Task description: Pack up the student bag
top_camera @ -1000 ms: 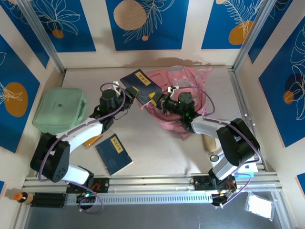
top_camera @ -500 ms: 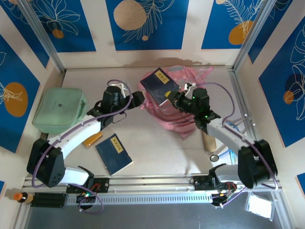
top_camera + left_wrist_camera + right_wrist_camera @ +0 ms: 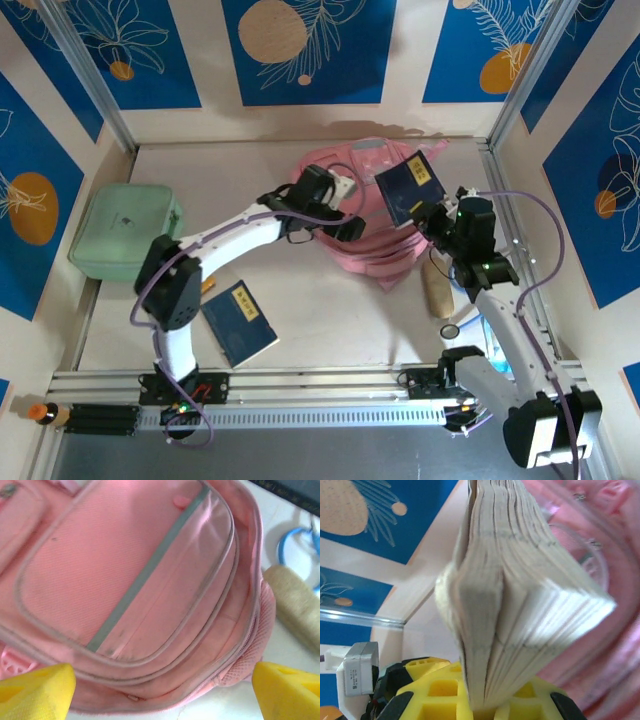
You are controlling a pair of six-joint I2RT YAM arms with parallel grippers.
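The student bag (image 3: 385, 250) is laid flat on the table (image 3: 330, 320), right of centre and toward the far wall, with its front pockets upward. In the top view its long axis is seen to run roughly from the far wall toward the near edge, the narrower end nearest the arms; which end is the top cannot be told. The left gripper (image 3: 340, 212) is positioned over the left part of the bag. Its state is shown best in the left wrist view, where the yellow fingers (image 3: 35, 690) are spread wide at the lower corners and nothing is held between them. That view also gives closer detail than the top view: a grey stripe across the front pocket, the piped seams, and a beige roll (image 3: 295, 605) lying just beside the bag. The right gripper (image 3: 432, 215) is closed on a dark blue book (image 3: 408, 190), held raised above the far right part of the bag. The book's cover and yellow label are shown in the top view. In the right wrist view the page block is seen edge-on, with pink fabric behind it. A second blue book (image 3: 240, 322) and a mint-green case (image 3: 125, 232) are located on the left of the table.
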